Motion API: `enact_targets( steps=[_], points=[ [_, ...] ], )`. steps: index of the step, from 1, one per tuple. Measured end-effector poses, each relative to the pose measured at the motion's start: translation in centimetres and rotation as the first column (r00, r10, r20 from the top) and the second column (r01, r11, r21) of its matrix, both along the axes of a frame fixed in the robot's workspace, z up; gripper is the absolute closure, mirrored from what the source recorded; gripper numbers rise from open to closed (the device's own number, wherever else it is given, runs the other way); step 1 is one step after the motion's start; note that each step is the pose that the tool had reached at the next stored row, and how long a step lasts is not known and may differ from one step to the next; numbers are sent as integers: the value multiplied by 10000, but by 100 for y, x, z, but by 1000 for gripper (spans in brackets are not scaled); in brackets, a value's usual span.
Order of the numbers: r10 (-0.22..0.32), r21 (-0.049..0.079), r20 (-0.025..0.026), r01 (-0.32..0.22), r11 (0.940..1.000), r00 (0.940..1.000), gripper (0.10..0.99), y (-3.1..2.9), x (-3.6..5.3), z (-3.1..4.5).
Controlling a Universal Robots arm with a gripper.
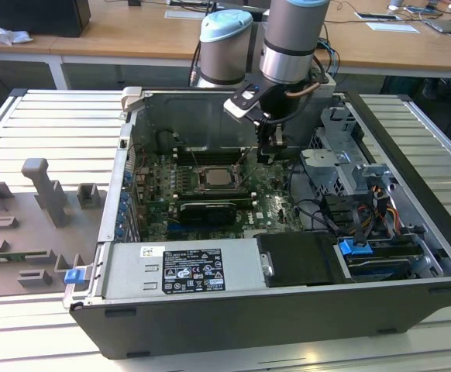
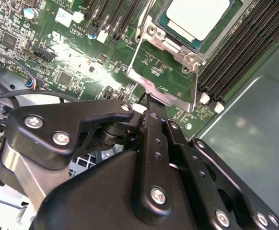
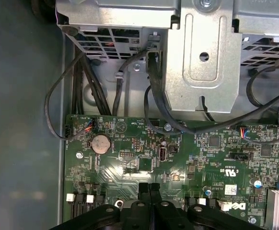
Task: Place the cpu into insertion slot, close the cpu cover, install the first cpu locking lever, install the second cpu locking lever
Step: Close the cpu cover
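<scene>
A: Location of the cpu?

B: Recorded as seated in the insertion slot, pale top up. The cpu cover is seen raised on its hinge, tilted, not closed.

A: Step in hand?

B: Judged to be closing the cover. The plate must be borne down flat about its hinge, with the cpu left undisturbed.

A: The hand?

B: Fingers are pressed together and nothing is held. The tip is set at the cover's free edge; contact cannot be confirmed.
</scene>
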State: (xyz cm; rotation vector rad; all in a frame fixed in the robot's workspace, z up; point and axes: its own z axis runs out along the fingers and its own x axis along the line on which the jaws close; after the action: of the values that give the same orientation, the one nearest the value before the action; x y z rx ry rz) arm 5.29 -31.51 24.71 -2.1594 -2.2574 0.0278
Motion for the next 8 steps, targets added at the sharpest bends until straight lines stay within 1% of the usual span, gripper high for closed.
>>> enact_targets(
  steps=[8],
  points=[
    [0, 0, 0, 0, 10000, 10000, 980, 0, -17, -2]
  ],
)
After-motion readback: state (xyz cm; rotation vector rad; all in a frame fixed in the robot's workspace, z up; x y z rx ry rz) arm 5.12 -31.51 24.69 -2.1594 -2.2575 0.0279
